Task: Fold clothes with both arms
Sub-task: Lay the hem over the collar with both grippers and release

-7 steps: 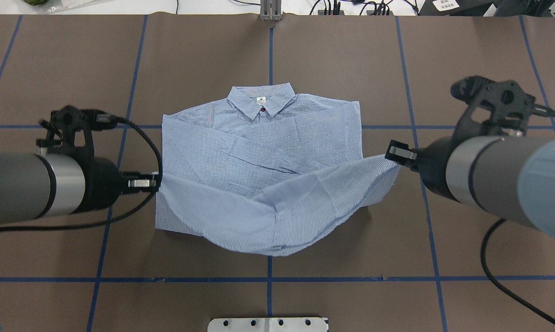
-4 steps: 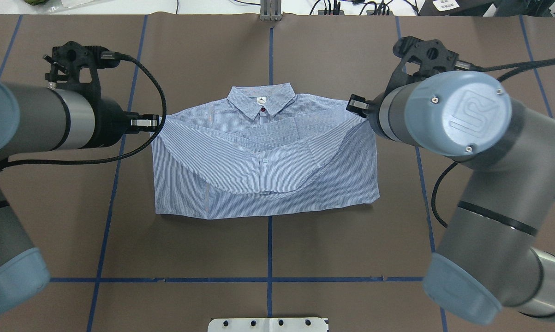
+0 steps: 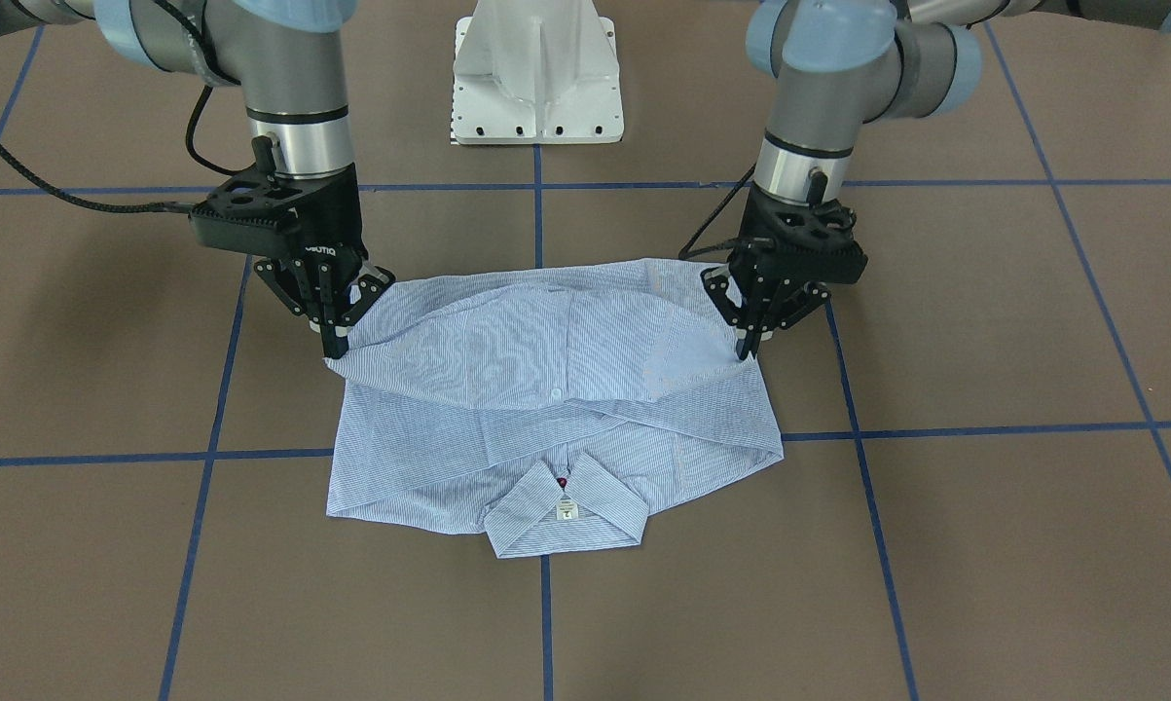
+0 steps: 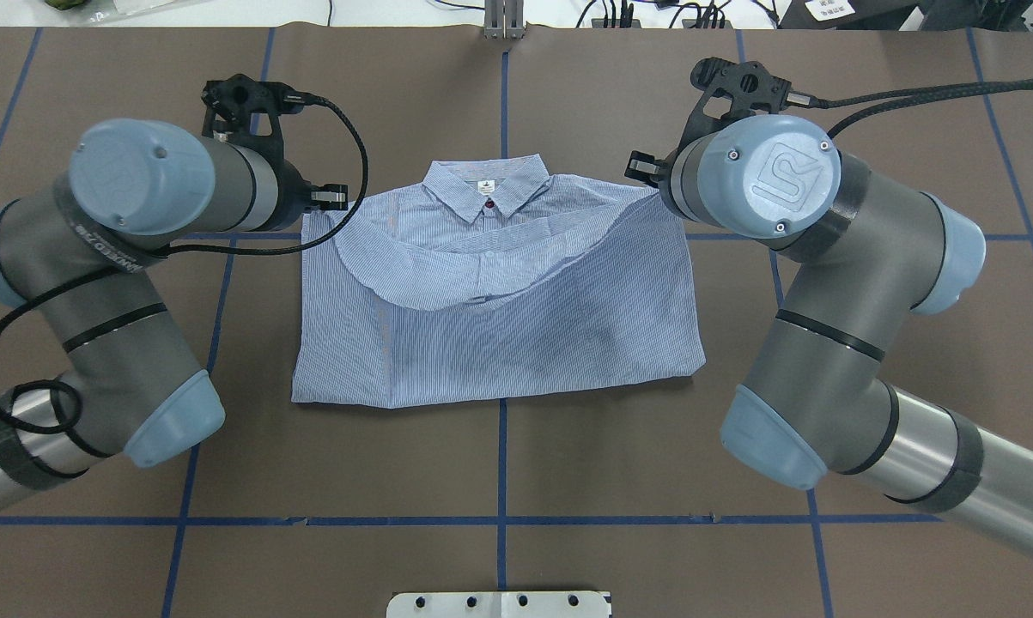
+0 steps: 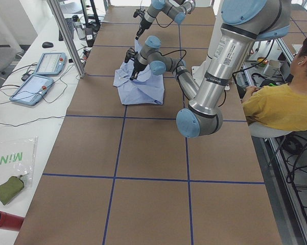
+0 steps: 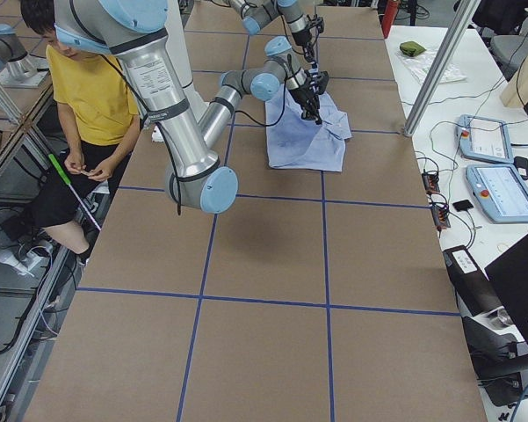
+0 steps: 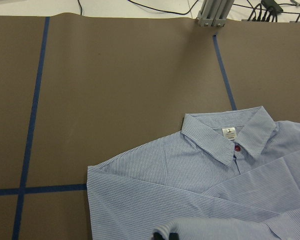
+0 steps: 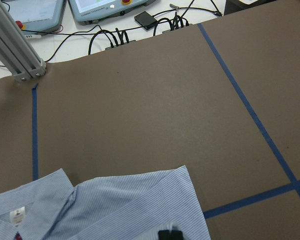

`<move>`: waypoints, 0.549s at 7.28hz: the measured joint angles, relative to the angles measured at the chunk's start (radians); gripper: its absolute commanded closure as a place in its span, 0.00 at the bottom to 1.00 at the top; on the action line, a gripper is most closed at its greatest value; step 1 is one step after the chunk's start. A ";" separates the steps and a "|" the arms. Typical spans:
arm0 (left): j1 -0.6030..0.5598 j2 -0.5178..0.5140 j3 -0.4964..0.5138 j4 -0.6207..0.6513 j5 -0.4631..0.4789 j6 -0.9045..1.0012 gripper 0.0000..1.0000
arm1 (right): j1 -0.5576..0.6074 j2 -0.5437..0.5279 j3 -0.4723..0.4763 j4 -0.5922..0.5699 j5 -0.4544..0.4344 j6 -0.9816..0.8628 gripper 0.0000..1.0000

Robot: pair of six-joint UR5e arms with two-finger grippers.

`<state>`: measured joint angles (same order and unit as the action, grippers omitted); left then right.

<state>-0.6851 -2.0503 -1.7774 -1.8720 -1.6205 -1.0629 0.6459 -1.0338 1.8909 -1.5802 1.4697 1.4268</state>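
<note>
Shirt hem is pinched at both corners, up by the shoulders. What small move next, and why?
Probably lower both grippers slightly, laying the corners flat before opening. The left gripper and right gripper each pinch a hem corner of the shirt over its shoulders; the hem sags short of the collar.

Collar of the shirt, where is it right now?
In the overhead view the collar lies at the far edge of the shirt, on the centre blue tape line, between the left gripper and the right gripper.

Brown table [image 4: 499, 94] marked with blue tape lines [image 4: 396, 520], white pedestal base [image 3: 536, 68], seated person in a yellow top [image 5: 286, 107] beside it, two screen tablets [image 5: 31, 89] on a white side bench [image 5: 20, 130].
</note>
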 measured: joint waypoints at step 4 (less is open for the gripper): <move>-0.011 -0.058 0.250 -0.182 0.006 0.111 1.00 | 0.032 0.045 -0.244 0.168 0.004 -0.035 1.00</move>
<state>-0.6963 -2.1083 -1.5271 -2.0536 -1.6146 -0.9518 0.6777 -0.9885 1.6470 -1.4125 1.4741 1.3917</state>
